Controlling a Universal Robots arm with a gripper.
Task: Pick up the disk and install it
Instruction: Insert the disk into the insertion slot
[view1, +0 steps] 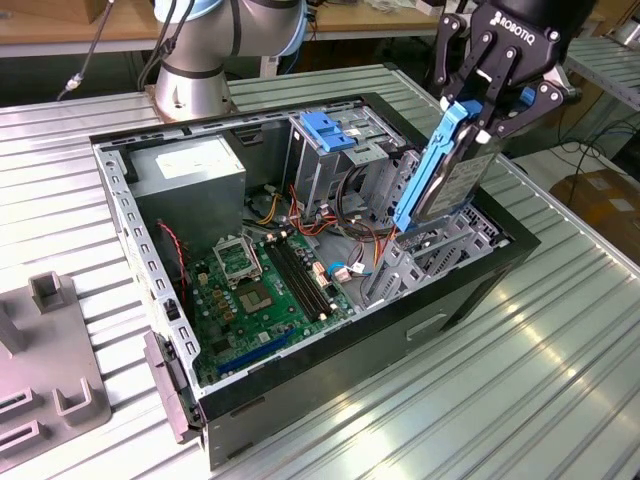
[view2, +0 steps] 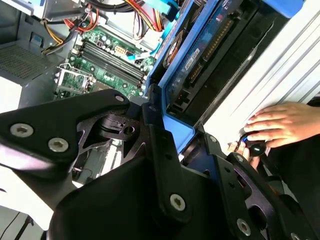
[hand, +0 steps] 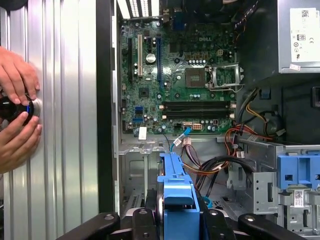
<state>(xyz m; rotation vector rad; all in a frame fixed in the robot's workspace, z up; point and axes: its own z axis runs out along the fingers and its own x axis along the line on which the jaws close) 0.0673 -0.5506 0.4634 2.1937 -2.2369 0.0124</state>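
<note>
Exterior view puts the step plainly before you: the disk (view1: 445, 172) is off the table (view1: 520, 400) and in the air, so the pick-up is done and the install is in hand. The fingers (view1: 490, 75) are closed on the disk's upper end, clamping its blue carrier rail. The disk hangs on edge, tilted, with its lower end dipping toward the grey drive bay (view1: 430, 255) at about 3 o'clock from the motherboard (view1: 270, 290), inside the open computer case (view1: 330, 370). I cannot tell whether that lower edge already touches the bay or sits just above it. The other drive cage, with its blue bracket (view1: 325, 130), stands at roughly 12 o'clock from the motherboard and is apart from the disk.

In the first wrist view a person's hands (hand: 17, 75) rest on a black knob (hand: 12, 107) on the table beside the case, well apart from the bay.

My judgement: the disk is not yet seated. Seating it calls for you to level the tilt and line both blue rails up with the bay's guides. Mind the cable bundle (view1: 355, 200) close by at 10 o'clock from the bay, which could snag.
</note>
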